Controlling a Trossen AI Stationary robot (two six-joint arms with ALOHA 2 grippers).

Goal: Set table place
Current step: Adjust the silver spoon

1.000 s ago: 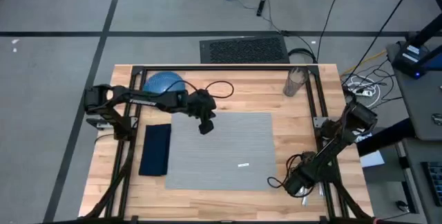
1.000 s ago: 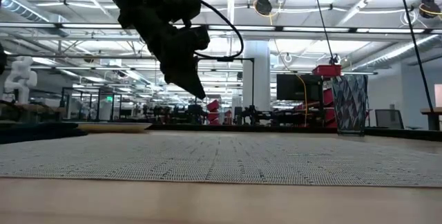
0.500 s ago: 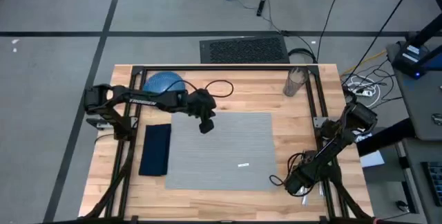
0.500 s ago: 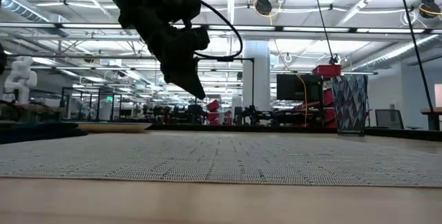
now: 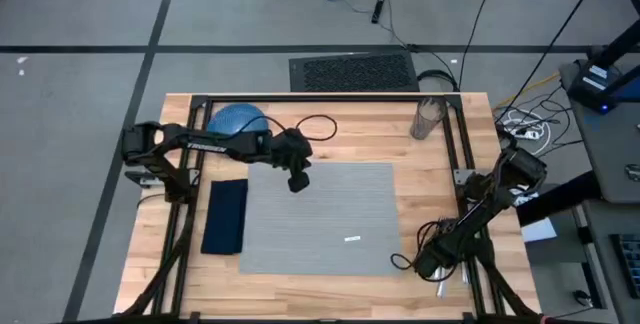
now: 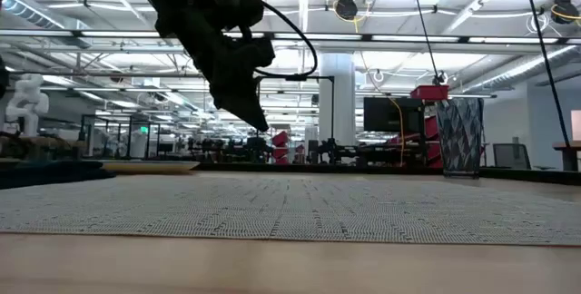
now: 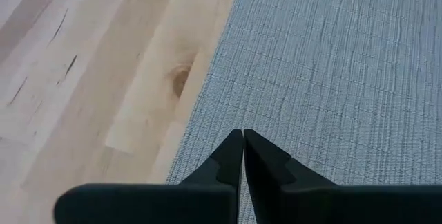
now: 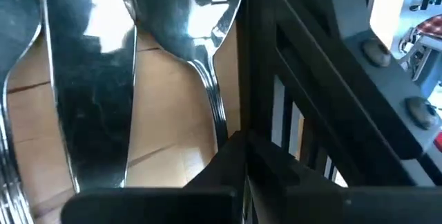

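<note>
1. Left gripper (image 5: 297, 181) hangs above the far left corner of the placemat (image 5: 320, 219), its two dark fingers (image 7: 235, 156) pressed together on nothing; in the low view it sits clear of the weave, not touching.
2. Right gripper (image 8: 243, 156) is clenched too, grasping nothing, low at the near right edge of the worktop (image 5: 330, 289) just over the cutlery (image 8: 93, 79) lying there beside the black frame rail (image 8: 276, 65).
3. Placemat lies flat and square in the middle of the worktop, a small white tag (image 5: 352, 237) toward its near right.
4. Judged from this, the mat looks placed and the next pieces are still off it. To do the step well, lift the left gripper straight up before swinging away, so a fingertip does not drag the corner.
5. Mat is a light grey ribbed weave, thin and likely to slide on smooth wood. The worktop is pale butcher-block strips with a dark knot near the mat's edge.
6. Outward: a folded dark navy napkin (image 5: 225, 216) lies just left of the mat, a rounded blue dish (image 5: 237, 121) sits at the far left, a clear glass (image 5: 428, 118) at the far right. The cutlery is polished, mirror-bright metal.
</note>
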